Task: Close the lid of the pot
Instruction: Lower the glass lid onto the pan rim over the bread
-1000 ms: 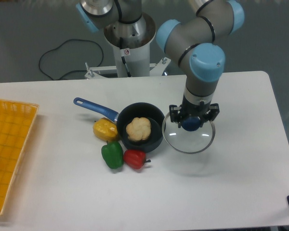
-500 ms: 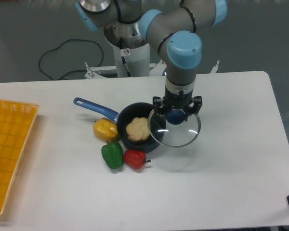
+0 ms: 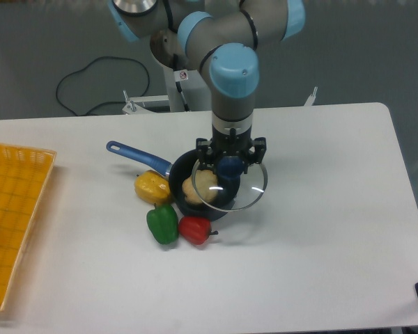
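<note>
The pot (image 3: 183, 206) is a small dark blue saucepan with a bright-blue handle (image 3: 136, 156) pointing back left. A pale cauliflower-like piece (image 3: 200, 186) lies inside it. My gripper (image 3: 230, 165) is shut on the dark blue knob of the pot lid (image 3: 245, 191), a clear glass disc with a thin metal rim. I hold the lid level in the air, overlapping the pot's right half and offset to the right of its centre.
A yellow pepper (image 3: 152, 187), a green pepper (image 3: 162, 223) and a red pepper (image 3: 195, 229) lie against the pot's left and front. A yellow mesh tray (image 3: 14, 209) sits at the left table edge. A black cable (image 3: 90, 83) lies behind the table.
My gripper has carried the lid leftward from the bare table right of the pot until it now overlaps the pot's right half. The pot and peppers have not moved.
</note>
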